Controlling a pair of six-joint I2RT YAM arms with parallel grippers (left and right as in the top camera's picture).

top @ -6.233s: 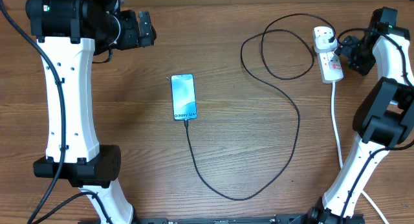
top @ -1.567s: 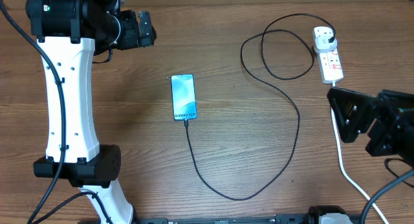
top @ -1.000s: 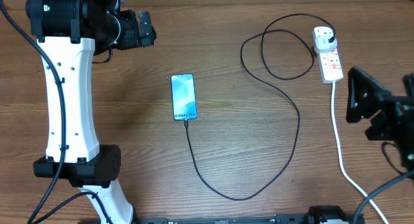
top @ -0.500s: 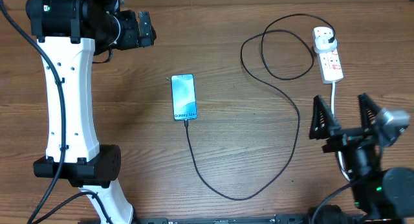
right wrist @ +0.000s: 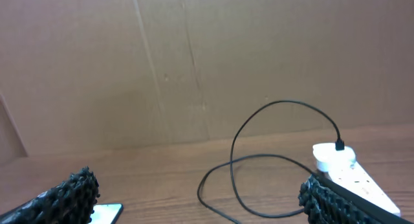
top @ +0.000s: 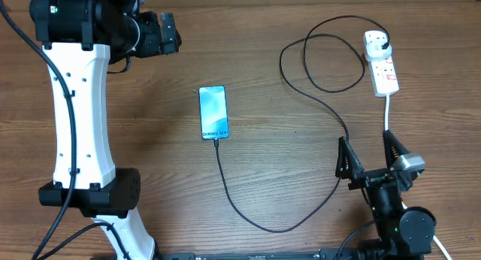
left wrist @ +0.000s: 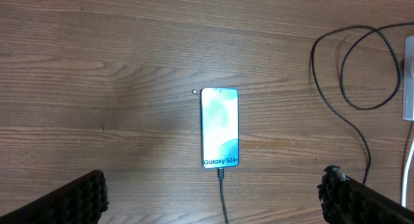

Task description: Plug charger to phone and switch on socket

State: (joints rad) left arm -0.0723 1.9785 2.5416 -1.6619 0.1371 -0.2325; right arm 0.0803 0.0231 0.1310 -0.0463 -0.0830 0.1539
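**Right arm sits nearer the power strip; phone end looks already plugged**

The brown wooden table (top: 150, 155) carries everything. The tall white-and-black left arm (top: 75, 117) stands along the left side, with the left gripper (top: 171, 33) raised over the far left corner, its jaws spread wide and empty. The right gripper (top: 367, 156) hovers high over the near right part of the table, its jaws also spread wide and holding nothing.

The long thin black charger cable (top: 281, 61) runs from the phone down in a broad curve, up the middle right, round a loop and into the strip. The white elongated power strip with red markings (top: 385, 71) lies near the far right edge, its long axis running away from the robot, with a thick white cord (top: 388, 117) trailing back towards the right gripper. The slim smartphone with a light-blue screen (top: 213, 112) lies flat mid-table, long axis the same way. The cable's black plug (top: 383, 42) sits in the strip's far end; its small connector tip (top: 216, 140) meets the phone's near edge, apparently inserted.

The strip lies straight ahead of the right gripper, well apart from the left one. Its switch position cannot be read.
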